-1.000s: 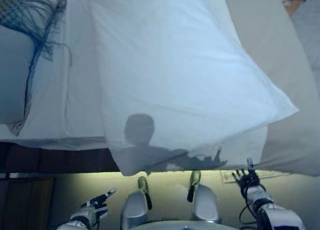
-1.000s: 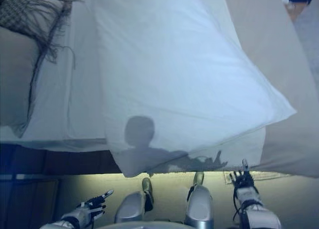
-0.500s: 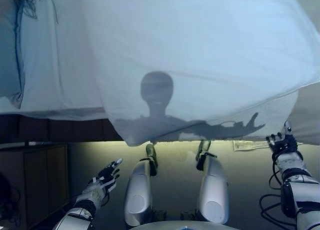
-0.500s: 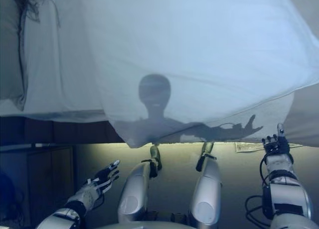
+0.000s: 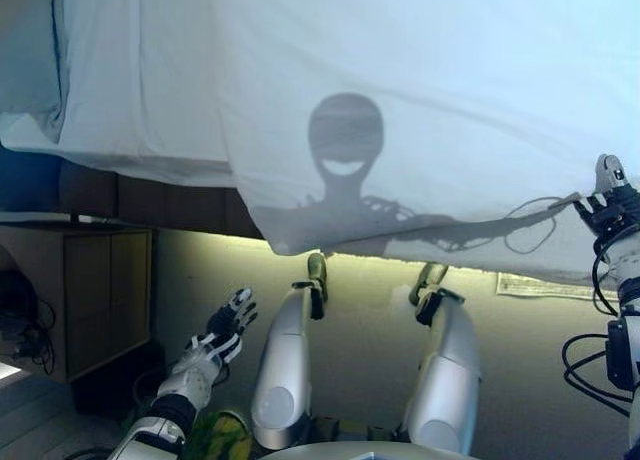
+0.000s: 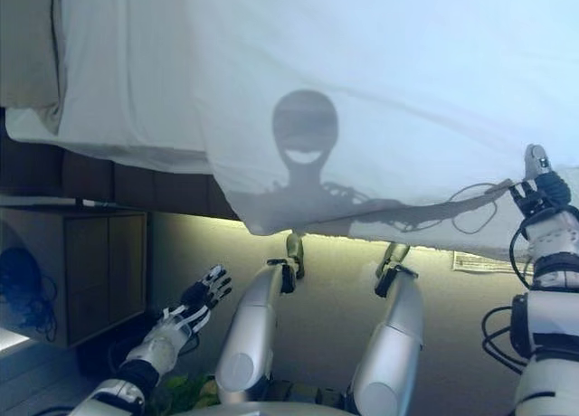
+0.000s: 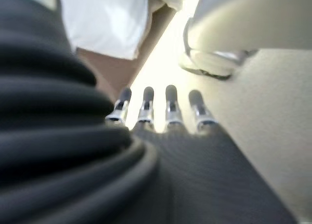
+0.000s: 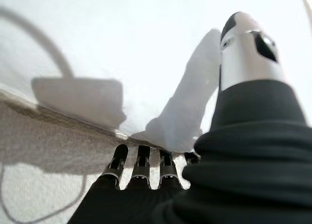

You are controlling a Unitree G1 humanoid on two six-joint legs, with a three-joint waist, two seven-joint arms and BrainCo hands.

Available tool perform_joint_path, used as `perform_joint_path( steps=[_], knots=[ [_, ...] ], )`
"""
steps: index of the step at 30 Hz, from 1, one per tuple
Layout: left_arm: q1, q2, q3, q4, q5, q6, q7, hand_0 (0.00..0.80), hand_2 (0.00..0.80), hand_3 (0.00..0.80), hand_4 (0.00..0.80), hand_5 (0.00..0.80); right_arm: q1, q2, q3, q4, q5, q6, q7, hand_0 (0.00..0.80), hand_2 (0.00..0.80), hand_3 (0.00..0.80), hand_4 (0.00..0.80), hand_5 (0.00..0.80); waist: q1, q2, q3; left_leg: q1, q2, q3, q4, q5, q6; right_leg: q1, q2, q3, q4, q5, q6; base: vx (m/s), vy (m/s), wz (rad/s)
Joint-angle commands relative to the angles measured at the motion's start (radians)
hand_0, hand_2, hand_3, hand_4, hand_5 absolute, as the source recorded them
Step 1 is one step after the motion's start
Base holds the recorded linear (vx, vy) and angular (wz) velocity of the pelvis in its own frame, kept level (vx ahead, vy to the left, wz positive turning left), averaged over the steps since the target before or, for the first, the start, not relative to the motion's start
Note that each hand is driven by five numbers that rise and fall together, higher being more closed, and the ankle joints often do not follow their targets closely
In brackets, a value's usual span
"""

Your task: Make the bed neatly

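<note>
The white duvet (image 5: 420, 110) looks soft, light and floppy, overhanging the bed's near edge. Best taken there, where the right hand (image 6: 541, 185), fingers straight, reaches; left hand (image 5: 222, 332) hangs spread, empty.

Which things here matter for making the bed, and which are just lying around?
For the job:
- white duvet, hanging over the bed's edge
- right hand, fingers open at the duvet's lower edge
- left hand, open, held low, touching nothing

Just lying about:
- wooden cabinet
- paper on the floor
</note>
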State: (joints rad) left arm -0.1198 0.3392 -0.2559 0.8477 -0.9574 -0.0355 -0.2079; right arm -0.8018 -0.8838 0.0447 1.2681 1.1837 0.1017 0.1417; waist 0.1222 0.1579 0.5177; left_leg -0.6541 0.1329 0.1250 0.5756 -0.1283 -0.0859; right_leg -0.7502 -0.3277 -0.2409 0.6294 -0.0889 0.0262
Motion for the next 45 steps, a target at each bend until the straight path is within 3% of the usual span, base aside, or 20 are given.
perform_joint_path(
  steps=[1,8,9,10,11,12,15,16,23,34,40,45],
  knots=[
    [0.099,0.06,-0.002,-0.007,-0.012,-0.017,-0.032,0.0,0.0,0.0,0.0,0.0,-0.143,-0.017,0.059,-0.082,-0.028,-0.026,0.042,0.0,0.0,0.0,0.0,0.0,0.023,0.002,0.002,-0.03,0.02,-0.083,-0.031,0.026,-0.003,0.019,-0.063,0.069,0.057,-0.036,0.098,0.0,0.0,0.0],
    [0.131,0.06,0.019,-0.02,-0.003,-0.021,-0.054,0.0,0.0,0.0,0.0,0.0,-0.192,-0.027,0.088,-0.097,-0.083,-0.04,0.034,0.0,0.0,0.0,0.0,0.0,0.035,0.001,0.002,0.011,0.017,-0.091,-0.056,0.043,-0.001,0.057,-0.053,0.061,0.059,-0.047,0.09,0.027,0.024,-0.01],
    [0.133,0.061,0.02,-0.023,0.001,-0.019,-0.057,0.0,0.0,0.0,0.0,0.0,-0.191,-0.027,0.087,-0.099,-0.096,-0.038,0.027,0.113,0.113,0.113,0.113,0.113,0.036,0.0,0.002,0.018,0.017,-0.091,-0.061,0.045,-0.001,0.064,-0.053,0.059,0.056,-0.047,0.09,0.034,0.025,-0.02],
    [0.133,0.061,0.019,-0.02,0.007,-0.019,-0.061,0.0,0.0,0.0,0.0,0.0,-0.188,-0.025,0.086,-0.097,-0.116,-0.03,0.013,0.42,0.42,0.42,0.42,0.42,0.036,-0.003,0.002,0.029,0.016,-0.092,-0.068,0.048,-0.002,0.075,-0.05,0.055,0.049,-0.044,0.09,0.031,0.018,-0.02],
    [0.134,0.059,0.018,-0.018,0.012,-0.021,-0.064,0.0,0.0,0.0,0.0,0.0,-0.182,-0.024,0.084,-0.094,-0.126,-0.027,0.011,0.558,0.558,0.558,0.558,0.558,0.035,-0.004,0.002,0.041,0.016,-0.091,-0.076,0.051,-0.003,0.087,-0.048,0.052,0.04,-0.042,0.09,0.037,0.028,-0.04],
    [0.137,0.058,0.014,-0.019,0.015,-0.023,-0.067,0.0,0.0,0.0,0.0,0.0,-0.174,-0.024,0.08,-0.091,-0.135,-0.024,0.009,0.8,0.8,0.8,0.8,0.8,0.034,-0.007,0.002,0.056,0.016,-0.091,-0.084,0.052,-0.003,0.102,-0.045,0.049,0.029,-0.039,0.089,0.036,0.034,-0.08],
    [0.142,0.055,0.009,-0.016,0.025,-0.025,-0.076,0.0,0.0,0.0,0.0,0.0,-0.143,-0.02,0.066,-0.077,-0.188,-0.008,-0.002,0.8,0.8,0.8,0.8,0.8,0.03,-0.015,0.002,0.102,0.019,-0.086,-0.109,0.057,-0.007,0.151,-0.038,0.038,-0.011,-0.03,0.092,0.005,0.043,-0.11],
    [0.138,0.054,0.006,-0.013,0.026,-0.027,-0.076,0.0,0.0,0.0,0.0,0.0,-0.133,-0.018,0.066,-0.073,-0.199,-0.007,-0.004,0.8,0.8,0.8,0.8,0.8,0.028,-0.02,0.002,0.108,0.02,-0.081,-0.13,0.087,-0.001,0.16,-0.035,0.028,-0.042,0.003,0.082,-0.05,0.052,-0.12],
    [0.127,0.051,-0.002,0.027,0.059,-0.019,-0.062,0.0,0.0,0.0,0.0,0.0,-0.084,-0.013,0.061,-0.055,-0.242,0.022,0.015,0.8,0.8,0.8,0.8,0.8,0.014,-0.059,-0.011,0.247,0.039,-0.056,-0.211,0.103,-0.015,0.317,-0.006,0.008,-0.192,0.048,0.099,0.019,0.029,-0.15],
    [0.098,0.056,-0.012,0.081,0.13,-0.016,-0.045,0.0,0.0,0.0,0.0,0.0,-0.012,-0.02,0.063,-0.073,-0.288,0.074,0.088,0.8,0.8,0.8,0.8,0.8,-0.018,-0.104,-0.111,0.429,0.065,0.002,-0.368,0.139,-0.04,0.521,0.03,-0.014,-0.428,0.12,0.128,0.042,0.037,-0.1],
    [0.08,0.072,0.003,0.069,0.169,-0.006,-0.016,0.0,0.0,0.0,0.0,0.0,0.043,-0.003,0.087,-0.101,-0.374,0.101,0.139,0.8,0.8,0.8,0.8,0.8,-0.022,-0.127,-0.185,0.537,0.062,0.029,-0.476,0.161,-0.043,0.635,0.041,-0.027,-0.536,0.146,0.146,0.046,0.029,-0.05],
    [0.03,0.087,0.038,-0.009,0.145,0.007,0.033,0.0,0.0,0.0,0.0,0.0,0.099,0.044,0.107,-0.165,-0.342,0.117,0.212,0.8,0.8,0.8,0.8,0.8,-0.028,-0.147,-0.245,0.607,0.056,0.035,-0.551,0.183,-0.04,0.694,0.047,-0.035,-0.591,0.17,0.155,0.048,-0.003,-0.01]
  ],
)
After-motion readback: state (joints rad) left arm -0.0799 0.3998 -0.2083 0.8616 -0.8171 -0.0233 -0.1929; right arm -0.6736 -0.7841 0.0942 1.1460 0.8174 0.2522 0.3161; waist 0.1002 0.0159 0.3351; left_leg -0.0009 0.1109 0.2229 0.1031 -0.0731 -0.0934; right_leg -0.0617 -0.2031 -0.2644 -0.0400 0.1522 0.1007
